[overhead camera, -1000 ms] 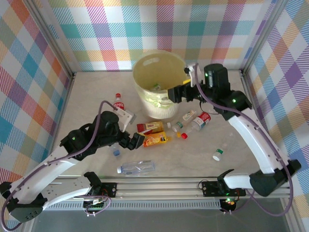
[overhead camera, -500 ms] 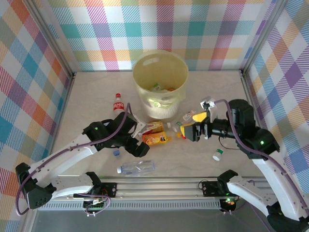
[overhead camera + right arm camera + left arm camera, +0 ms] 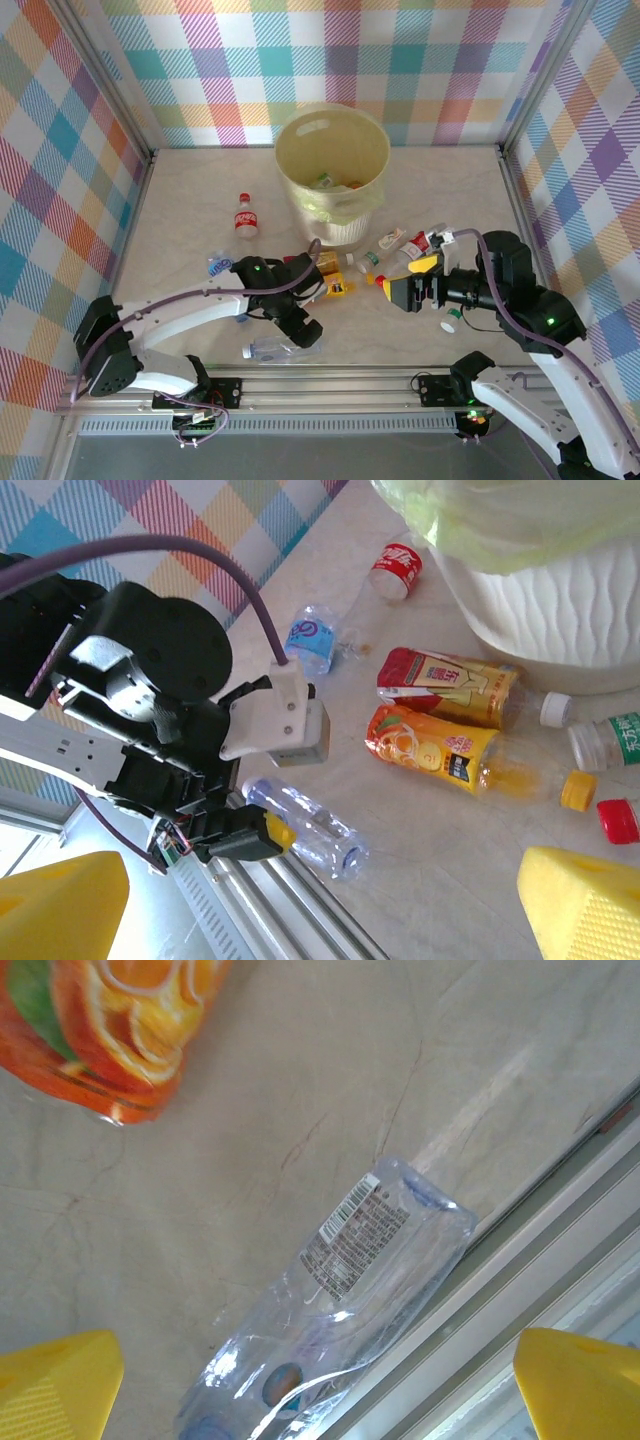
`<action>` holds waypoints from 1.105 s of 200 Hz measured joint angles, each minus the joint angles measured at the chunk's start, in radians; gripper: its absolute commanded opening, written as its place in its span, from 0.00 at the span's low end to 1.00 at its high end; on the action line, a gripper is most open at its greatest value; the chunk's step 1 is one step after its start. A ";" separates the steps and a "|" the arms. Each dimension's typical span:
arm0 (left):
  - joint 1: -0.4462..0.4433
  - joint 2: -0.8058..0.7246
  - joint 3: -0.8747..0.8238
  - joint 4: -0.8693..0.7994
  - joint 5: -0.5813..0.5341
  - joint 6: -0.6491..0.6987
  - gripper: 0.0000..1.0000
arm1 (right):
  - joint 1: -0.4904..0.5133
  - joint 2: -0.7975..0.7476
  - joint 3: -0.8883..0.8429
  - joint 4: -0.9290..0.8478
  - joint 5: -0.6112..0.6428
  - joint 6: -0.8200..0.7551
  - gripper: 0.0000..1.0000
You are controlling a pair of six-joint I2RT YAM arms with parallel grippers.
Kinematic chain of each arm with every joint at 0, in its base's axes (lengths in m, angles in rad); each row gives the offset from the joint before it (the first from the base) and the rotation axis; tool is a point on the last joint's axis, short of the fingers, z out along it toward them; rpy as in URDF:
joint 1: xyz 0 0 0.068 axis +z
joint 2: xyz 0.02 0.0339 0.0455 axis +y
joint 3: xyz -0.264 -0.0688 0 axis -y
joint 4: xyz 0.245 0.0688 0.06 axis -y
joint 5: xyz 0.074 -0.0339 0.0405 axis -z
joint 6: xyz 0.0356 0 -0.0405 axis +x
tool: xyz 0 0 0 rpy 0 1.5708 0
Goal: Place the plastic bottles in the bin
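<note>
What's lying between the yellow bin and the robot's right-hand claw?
Seen from above, a small green-labelled bottle lies between the bin and the right gripper.

Up top in the left wrist view, we see the orange bottle [image 3: 110, 1030] cut off by the edge, and the clear bottle [image 3: 350, 1300] runs off the bottom. From above, what lies inside the bin [image 3: 285, 160] is too small for us to name.
</note>
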 measured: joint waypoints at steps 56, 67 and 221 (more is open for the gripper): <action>-0.050 0.115 -0.012 0.002 -0.005 -0.005 1.00 | 0.000 -0.022 -0.014 -0.008 -0.001 -0.001 1.00; -0.058 0.144 -0.010 -0.001 -0.008 -0.005 1.00 | 0.000 -0.035 -0.014 -0.008 -0.001 -0.001 1.00; -0.114 0.344 0.011 0.078 -0.027 -0.030 0.54 | 0.000 -0.064 -0.045 -0.008 0.000 0.000 1.00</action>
